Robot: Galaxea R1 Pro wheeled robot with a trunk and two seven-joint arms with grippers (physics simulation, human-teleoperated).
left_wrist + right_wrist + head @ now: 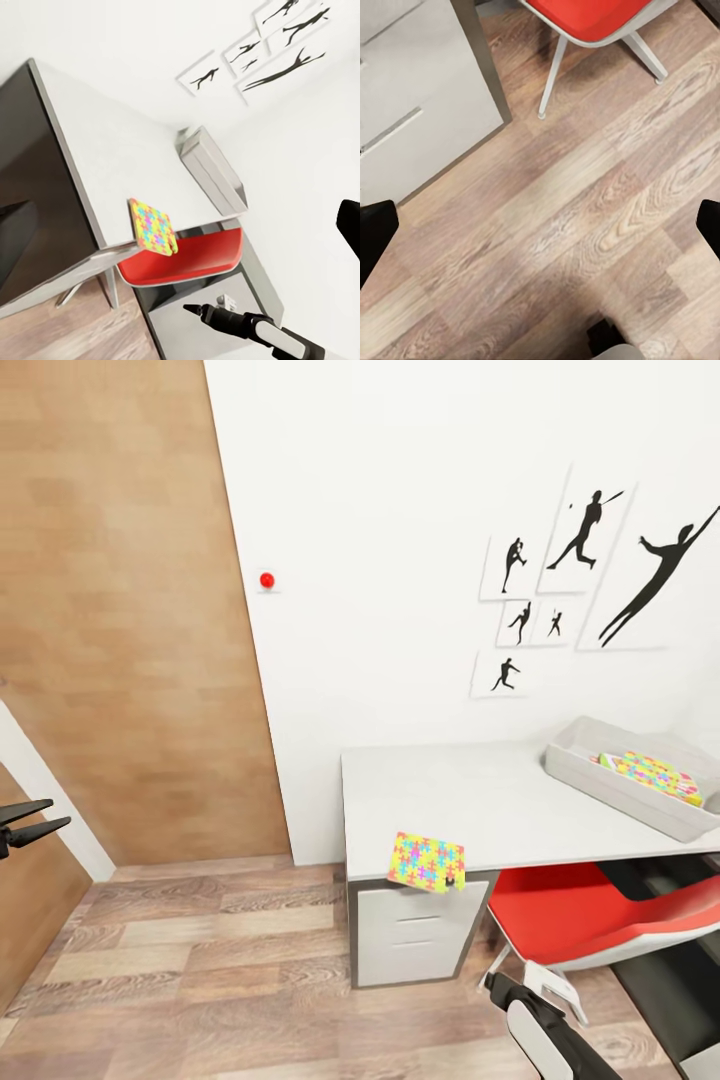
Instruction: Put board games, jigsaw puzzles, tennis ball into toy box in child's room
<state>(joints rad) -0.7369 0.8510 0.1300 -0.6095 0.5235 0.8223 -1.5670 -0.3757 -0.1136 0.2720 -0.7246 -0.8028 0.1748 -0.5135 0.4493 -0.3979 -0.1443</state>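
On the pale grey table (470,800), at its near left corner, one jigsaw puzzle (427,861) lies with its near edge hanging over the table's front, just above the drawers (410,935). From the left wrist view the same puzzle (152,226) juts past the table edge, with the red chair (187,259) beyond it.

Far right on the tabletop sits the toy box (620,780), a shallow grey tub set at an angle. Inside it lies a flat printed item in yellow, green and red (650,775); whether that is a board game or the other puzzle is too small to tell. The tub (214,172) also shows in the left wrist view, close to the wall.

Under the table on the right, the red chair (590,915) is tucked in, its white legs on the wood-plank floor (200,980). Black sports-silhouette prints (585,575) hang on the white wall above, and a small red button (266,580) sits on the wall near the wooden door panel (120,610).

At the left edge, the left gripper (28,822) hangs over the floor with its two dark fingers parted and nothing between them. Low at the right, the right gripper (505,988) points down toward the floor near the chair's legs; in its wrist view its fingers (375,232) stand wide apart over bare planks, holding nothing.
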